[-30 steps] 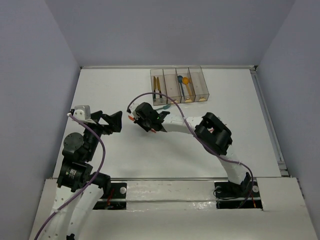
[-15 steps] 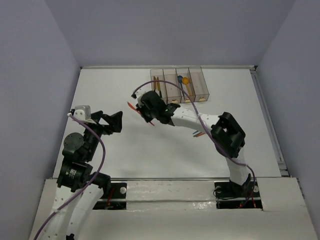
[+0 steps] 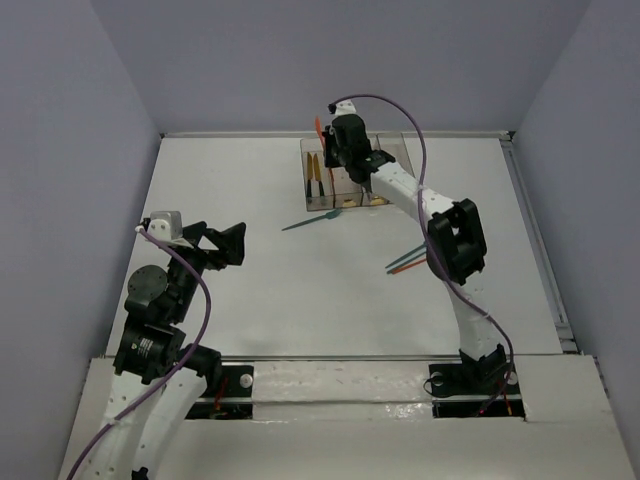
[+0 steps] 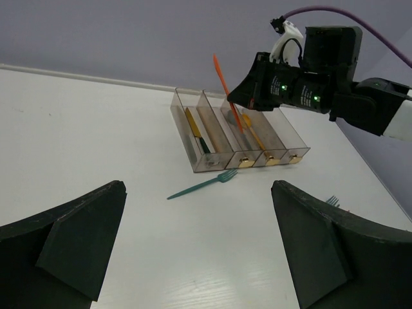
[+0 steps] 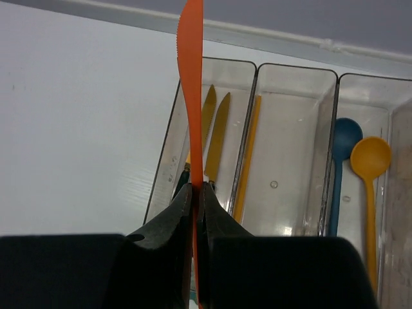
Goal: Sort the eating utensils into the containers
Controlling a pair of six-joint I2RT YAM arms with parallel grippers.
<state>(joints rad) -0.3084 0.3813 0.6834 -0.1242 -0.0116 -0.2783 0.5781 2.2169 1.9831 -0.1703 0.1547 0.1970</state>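
My right gripper (image 5: 198, 188) is shut on an orange knife (image 5: 191, 84) and holds it above the row of clear bins (image 3: 318, 200), over the leftmost bin; it shows in the top view (image 3: 335, 140) and the left wrist view (image 4: 248, 96). The leftmost bin (image 5: 170, 154) holds two yellow knives (image 5: 217, 138). The second bin holds a yellow utensil (image 5: 248, 154). The third holds a blue spoon (image 5: 344, 138) and a yellow spoon (image 5: 370, 158). A teal fork (image 3: 310, 221) lies on the table in front of the bins. My left gripper (image 4: 199, 257) is open and empty.
A teal and an orange utensil (image 3: 405, 262) lie on the table beside the right arm's elbow. A blue fork tip (image 4: 331, 201) shows at the right in the left wrist view. The back wall stands just behind the bins.
My right gripper has carried the orange knife from the table's middle up and back to above the bins. The teal fork it had covered now shows. The left arm has not moved.
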